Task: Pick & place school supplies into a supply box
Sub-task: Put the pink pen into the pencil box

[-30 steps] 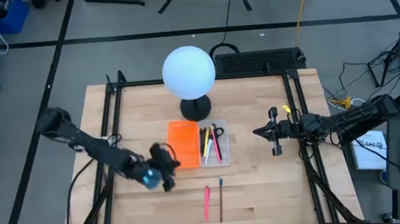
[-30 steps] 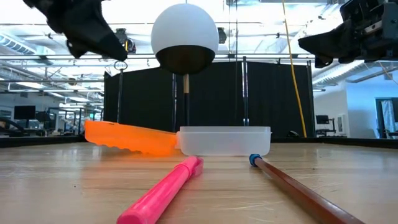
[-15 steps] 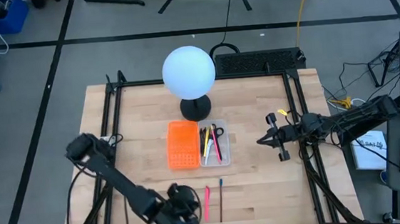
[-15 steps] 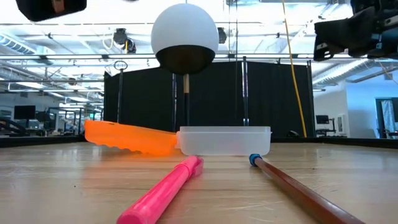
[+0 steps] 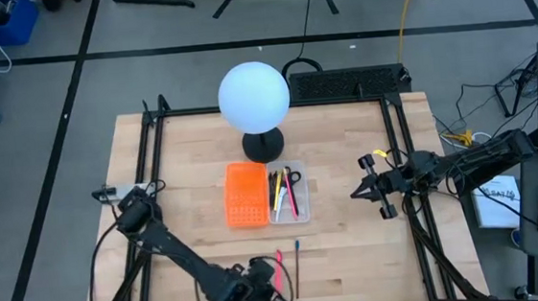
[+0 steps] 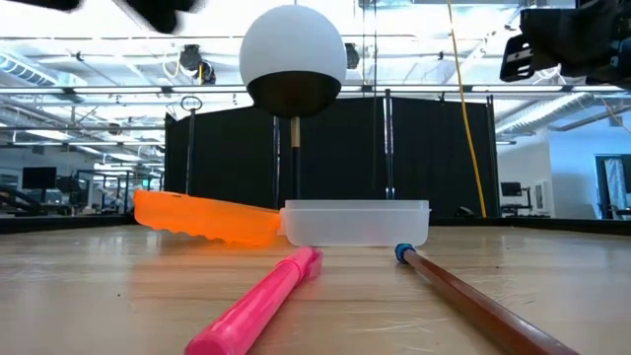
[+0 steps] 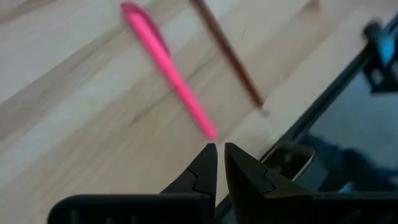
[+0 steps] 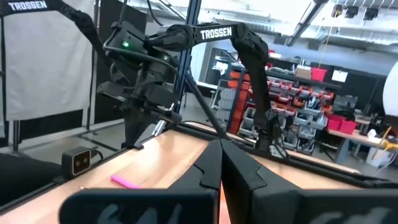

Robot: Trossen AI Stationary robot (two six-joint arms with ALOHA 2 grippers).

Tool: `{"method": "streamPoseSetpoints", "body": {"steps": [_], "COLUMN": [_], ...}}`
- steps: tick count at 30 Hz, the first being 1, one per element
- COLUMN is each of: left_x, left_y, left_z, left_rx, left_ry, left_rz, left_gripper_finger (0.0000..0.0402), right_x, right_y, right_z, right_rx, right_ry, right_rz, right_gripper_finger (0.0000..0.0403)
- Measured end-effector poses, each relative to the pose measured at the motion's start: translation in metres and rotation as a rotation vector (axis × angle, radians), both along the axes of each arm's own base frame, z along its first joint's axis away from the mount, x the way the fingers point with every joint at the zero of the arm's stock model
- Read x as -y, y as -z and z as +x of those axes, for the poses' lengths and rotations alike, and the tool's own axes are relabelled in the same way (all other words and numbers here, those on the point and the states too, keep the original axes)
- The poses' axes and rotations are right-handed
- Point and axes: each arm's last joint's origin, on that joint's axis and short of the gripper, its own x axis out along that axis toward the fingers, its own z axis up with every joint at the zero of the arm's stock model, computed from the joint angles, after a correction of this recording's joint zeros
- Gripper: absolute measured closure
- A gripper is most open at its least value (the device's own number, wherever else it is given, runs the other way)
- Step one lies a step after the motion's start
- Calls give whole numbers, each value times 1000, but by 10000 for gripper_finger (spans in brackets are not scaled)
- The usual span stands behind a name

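The clear tray point(image 5: 300, 204) of the supply box is joined to its orange perforated half point(image 5: 246, 195) at mid-table. In it lie the black-handled scissors point(image 5: 293, 177) and yellow, pink and dark pens point(image 5: 280, 194). A pink pen point(image 5: 277, 270) point(image 7: 168, 65) and a brown pencil with a blue end point(image 5: 297, 268) point(image 7: 227, 53) lie flat on the table, nearer than the tray. My left gripper point(image 5: 266, 290) point(image 7: 219, 149) hovers shut over the near edge, just short of the pink pen's near end. My right gripper point(image 5: 355, 193) point(image 8: 219, 146) waits shut above the table's right side.
A white globe lamp point(image 5: 254, 97) on a black base stands just beyond the tray. Black frame rails point(image 5: 146, 179) run along the table's left and right sides. Bare wood point(image 5: 354, 250) lies to the right of the loose pencil. The table's near edge point(image 7: 292, 130) is close under my left gripper.
My left arm has swung quickly from beside the orange half toward the table's near edge and to the right, ending over the pink pen's near end. My right gripper has drifted a little toward the near edge and turned at the wrist. The supplies have stayed put.
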Motion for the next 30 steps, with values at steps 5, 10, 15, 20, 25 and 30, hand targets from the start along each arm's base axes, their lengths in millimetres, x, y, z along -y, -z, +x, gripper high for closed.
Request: {"method": "streamPoseSetpoints", "body": {"steps": [5,10,15,20,25,30], "left_x": [-18,-34,-45,-51,-58,-62], "left_y": [20,43,47,47,47,59], "left_z": [24,40,47,50,54,58], "left_rx": [-105,-213,-236,-235,-224,-228], "left_ry": [-42,-18,-6,17,20,45], "left_rz": [-123,-184,-203,-185,-164,-111], "left_gripper_finger": [364,364,338,278,225,207], "right_x": [0,0,0,0,0,0], "right_y": [-1,-1,-1,-1,-1,1], "right_z": [0,0,0,0,0,0], "right_rx": [22,32,38,43,40,20], "right_ry": [7,12,16,19,19,18], "right_rz": [-32,-60,-79,-93,-94,-97], "right_gripper_finger": [403,403,403,403,403,403]}}
